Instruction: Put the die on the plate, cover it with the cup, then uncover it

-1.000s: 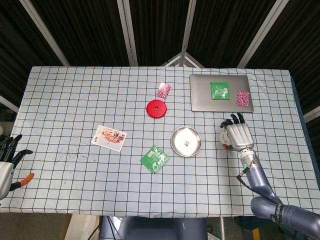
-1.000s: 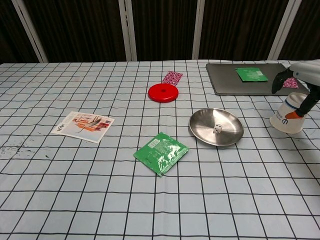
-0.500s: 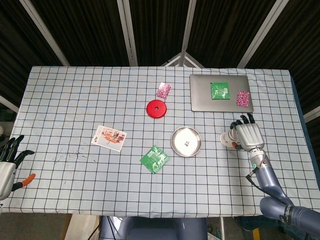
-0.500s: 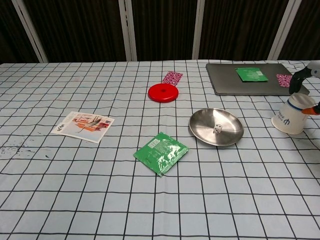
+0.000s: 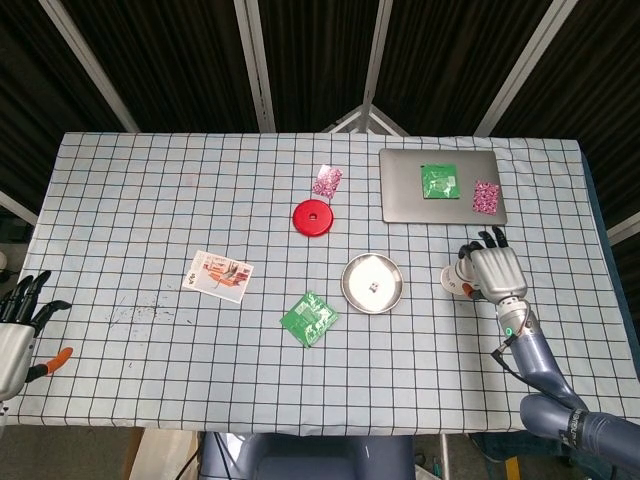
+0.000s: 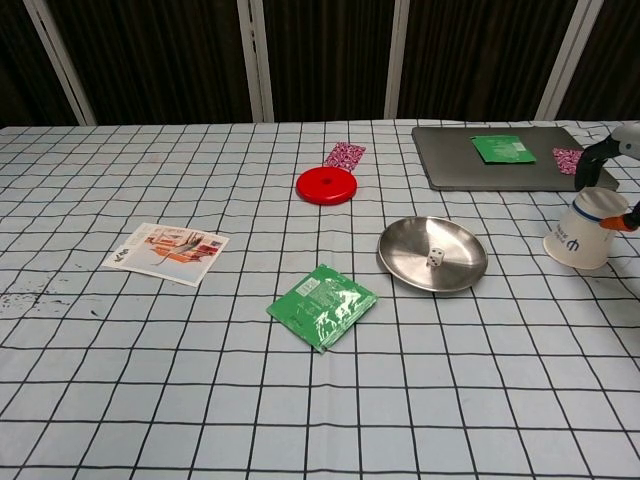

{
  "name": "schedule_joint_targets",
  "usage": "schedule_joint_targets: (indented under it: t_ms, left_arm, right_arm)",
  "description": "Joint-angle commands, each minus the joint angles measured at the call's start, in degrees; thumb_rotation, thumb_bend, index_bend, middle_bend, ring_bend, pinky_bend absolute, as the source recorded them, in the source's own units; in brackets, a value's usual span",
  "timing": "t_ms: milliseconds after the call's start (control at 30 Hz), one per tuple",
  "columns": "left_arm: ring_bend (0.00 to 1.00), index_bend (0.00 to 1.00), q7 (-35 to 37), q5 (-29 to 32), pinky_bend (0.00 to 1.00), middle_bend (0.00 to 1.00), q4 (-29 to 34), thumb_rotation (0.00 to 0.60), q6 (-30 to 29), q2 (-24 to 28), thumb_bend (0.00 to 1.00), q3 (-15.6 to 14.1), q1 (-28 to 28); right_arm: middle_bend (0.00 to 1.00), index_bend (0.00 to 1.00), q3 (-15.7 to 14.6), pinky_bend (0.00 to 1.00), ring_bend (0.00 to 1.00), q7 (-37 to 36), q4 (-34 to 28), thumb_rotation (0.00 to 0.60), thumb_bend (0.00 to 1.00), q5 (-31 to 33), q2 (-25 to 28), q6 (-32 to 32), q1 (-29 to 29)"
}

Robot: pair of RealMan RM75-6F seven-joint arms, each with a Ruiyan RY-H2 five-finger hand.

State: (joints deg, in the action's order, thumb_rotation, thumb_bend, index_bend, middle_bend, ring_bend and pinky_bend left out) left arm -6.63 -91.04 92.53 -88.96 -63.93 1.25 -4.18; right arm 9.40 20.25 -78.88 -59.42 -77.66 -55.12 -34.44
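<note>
The small white die (image 5: pixel 372 287) (image 6: pixel 435 259) lies uncovered in the round metal plate (image 5: pixel 358 272) (image 6: pixel 405 250) right of the table's centre. A white paper cup (image 5: pixel 453 279) (image 6: pixel 580 235) stands upside down on the cloth to the plate's right. My right hand (image 5: pixel 492 272) (image 6: pixel 606 158) sits just right of the cup with fingers spread over its top. Whether it touches the cup I cannot tell. My left hand (image 5: pixel 18 325) hangs open off the table's near left corner, holding nothing.
A red disc (image 5: pixel 313 218) (image 6: pixel 326 185) and a pink packet (image 5: pixel 327 181) lie behind the plate. A green packet (image 5: pixel 309 319) (image 6: pixel 322 305) and a printed card (image 5: pixel 218 275) (image 6: pixel 167 251) lie to its left. A grey tray (image 5: pixel 400 200) holds two packets at the back right.
My right hand has drawn off the cup to the right, exposing more of it. The cup, plate and die have stayed put. The left hand shifted only slightly.
</note>
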Motion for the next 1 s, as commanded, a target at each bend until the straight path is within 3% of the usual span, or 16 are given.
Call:
schedule_joint_targets:
  t_ms: [33, 1000]
  left_arm:
    - [0.0, 0.32, 0.0, 0.1, 0.13, 0.0, 0.0, 0.6, 0.0, 0.0, 0.26, 0.0, 0.0]
    - [0.0, 0.32, -0.6, 0.3, 0.13, 0.0, 0.1, 0.6, 0.3, -0.2, 0.26, 0.0, -0.1]
  right_arm:
    - [0.35, 0.4, 0.3, 0.0, 0.14, -0.4, 0.4, 0.6, 0.3, -0.4, -0.3, -0.6, 0.0]
    - [0.35, 0.4, 0.0, 0.0, 0.14, -0.2, 1.4, 0.6, 0.3, 0.5, -0.3, 0.2, 0.0]
